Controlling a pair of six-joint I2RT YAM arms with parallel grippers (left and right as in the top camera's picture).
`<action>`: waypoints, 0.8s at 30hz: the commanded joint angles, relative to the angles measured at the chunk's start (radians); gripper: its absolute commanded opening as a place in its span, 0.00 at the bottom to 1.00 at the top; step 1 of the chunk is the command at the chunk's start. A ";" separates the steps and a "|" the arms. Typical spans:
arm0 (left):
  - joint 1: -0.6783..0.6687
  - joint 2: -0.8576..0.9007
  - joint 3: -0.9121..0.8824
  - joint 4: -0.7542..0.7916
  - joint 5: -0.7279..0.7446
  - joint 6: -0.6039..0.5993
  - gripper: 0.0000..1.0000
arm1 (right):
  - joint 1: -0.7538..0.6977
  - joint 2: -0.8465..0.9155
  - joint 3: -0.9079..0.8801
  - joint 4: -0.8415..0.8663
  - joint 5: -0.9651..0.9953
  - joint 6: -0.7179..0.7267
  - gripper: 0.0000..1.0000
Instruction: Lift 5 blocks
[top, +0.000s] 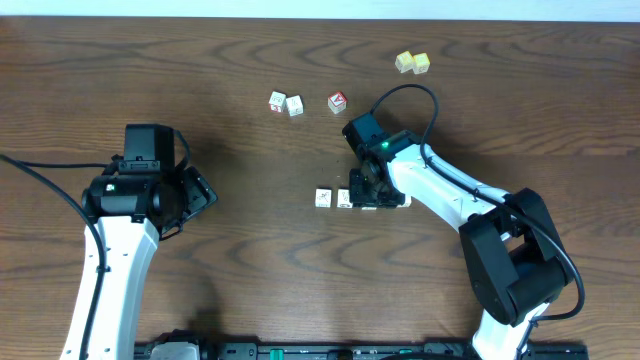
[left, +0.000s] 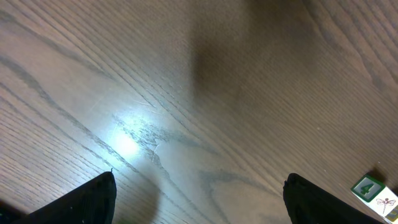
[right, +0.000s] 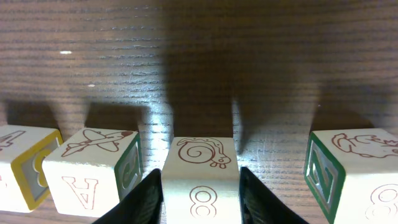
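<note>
Toward the left edge of the table (top: 250, 270), the left gripper (left: 198, 204) hovers well above bare wood. Its jaws are spread wide with nothing between them. A block with a green 4 (left: 367, 186) peeks into the corner of its wrist view.

Farther along, near the far edge and left of centre, two whitish blocks (top: 277, 101) sit side by side, close enough that they may touch. The red-faced cube (top: 337, 101) stands near them to the right.

Closer to the near edge, around the table's middle, a row of blocks (top: 323, 198) runs left to right. The right gripper (right: 201, 202) is down on this row, jaws narrow, straddling the snail block (right: 200, 163), which has an 8 on its front. Its fingers (right: 138, 200) lie right along that block's two sides, but whether they press it I cannot tell. An A block (right: 93, 168) stands to its left and a green-sided block (right: 348, 168) to its right, each a small gap away.

Near the far edge, right of centre, two yellow cubes (top: 404, 61) touch each other.
</note>
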 joint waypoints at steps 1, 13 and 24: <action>0.005 0.003 -0.002 -0.003 -0.009 -0.002 0.86 | 0.000 -0.006 -0.003 -0.004 -0.004 -0.019 0.42; 0.005 0.003 -0.002 -0.003 -0.009 -0.002 0.86 | -0.037 -0.006 0.132 -0.147 -0.005 -0.058 0.45; 0.005 0.003 -0.002 -0.003 -0.009 -0.002 0.86 | -0.173 -0.006 0.361 -0.298 0.001 -0.254 0.61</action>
